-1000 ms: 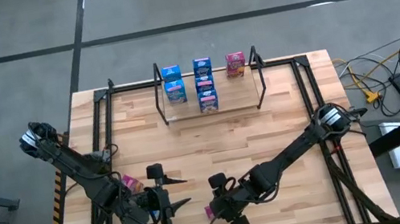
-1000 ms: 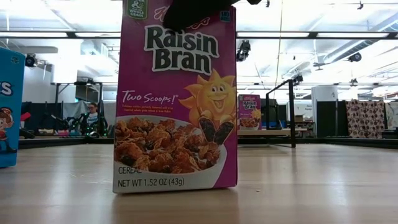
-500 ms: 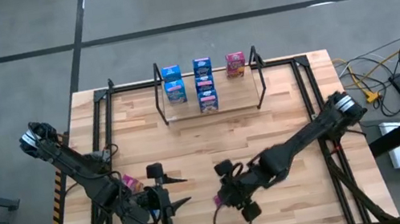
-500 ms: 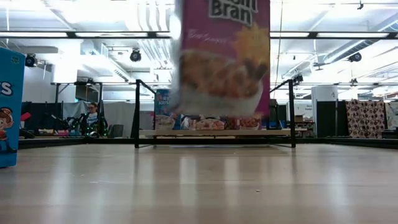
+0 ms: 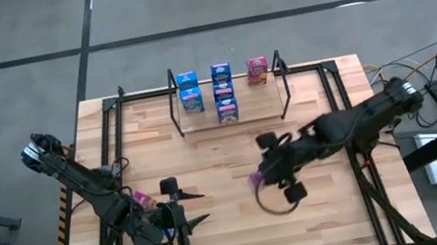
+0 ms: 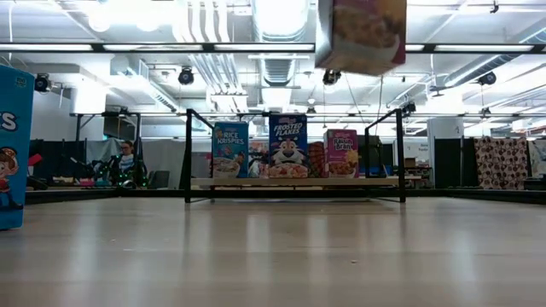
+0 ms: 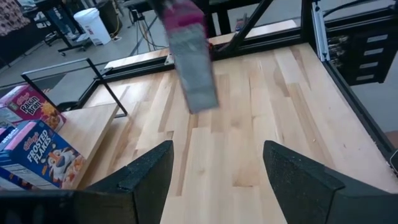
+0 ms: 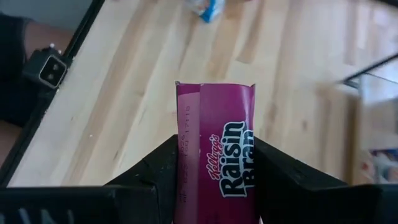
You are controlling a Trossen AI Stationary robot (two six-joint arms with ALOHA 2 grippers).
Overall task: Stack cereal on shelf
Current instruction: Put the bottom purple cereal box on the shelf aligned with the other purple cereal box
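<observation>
Raisin Bran box (image 8: 217, 155) in the right gripper (image 8: 214, 171) was cut off below its fingers, blurred and cropped by the top edge in the low view (image 6: 361, 34), blue box (image 6: 14, 145) cut by the side edge, shelf (image 5: 231, 116) labels too small from above

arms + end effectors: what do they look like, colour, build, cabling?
Both arms are dark, slim and jointed. The left arm has a pale cap at its base. The left end effector and right end effector have two flat black tapered fingers. Loose cabling visible at both grippers.
</observation>
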